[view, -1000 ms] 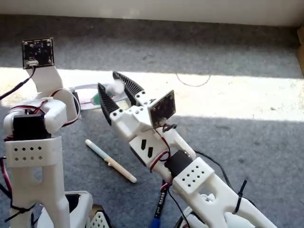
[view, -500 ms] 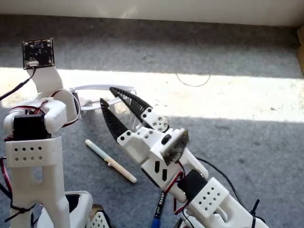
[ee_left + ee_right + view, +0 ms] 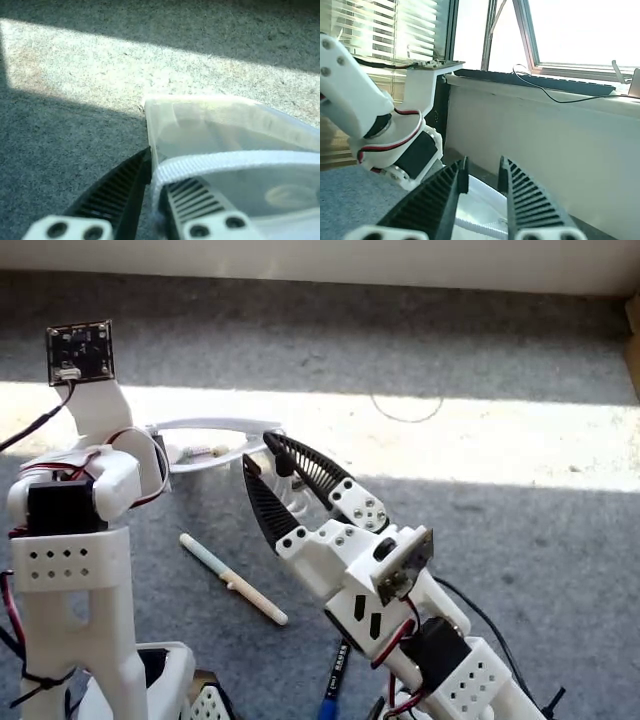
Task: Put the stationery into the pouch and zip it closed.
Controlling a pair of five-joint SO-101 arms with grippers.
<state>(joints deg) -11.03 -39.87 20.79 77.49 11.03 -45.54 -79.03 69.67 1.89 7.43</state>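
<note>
The clear pouch (image 3: 215, 428) with a white zipper band lies on the grey carpet in the sunlit strip. My left gripper (image 3: 155, 200) is shut on the pouch's edge (image 3: 225, 130) and holds the mouth up. A small whitish item (image 3: 200, 452) lies inside the pouch. Just on the near side of the pouch, my right gripper (image 3: 258, 450) hovers open and holds nothing; in the right wrist view the same gripper (image 3: 484, 162) points toward the pouch and the pale wall. A cream pen (image 3: 232, 580) lies on the carpet between the arms. A blue pen (image 3: 335, 682) lies near the right arm's base.
A thin loop of wire (image 3: 405, 412) lies on the carpet to the right of the pouch. The left arm's white base (image 3: 70, 580) stands at the left. A pale wall (image 3: 320, 260) runs along the far side. Open carpet stretches to the right.
My right gripper has drawn back from over the pouch toward the near right, its jaws now closer together. The whitish item it hovered with lies in the pouch. The left arm kept still.
</note>
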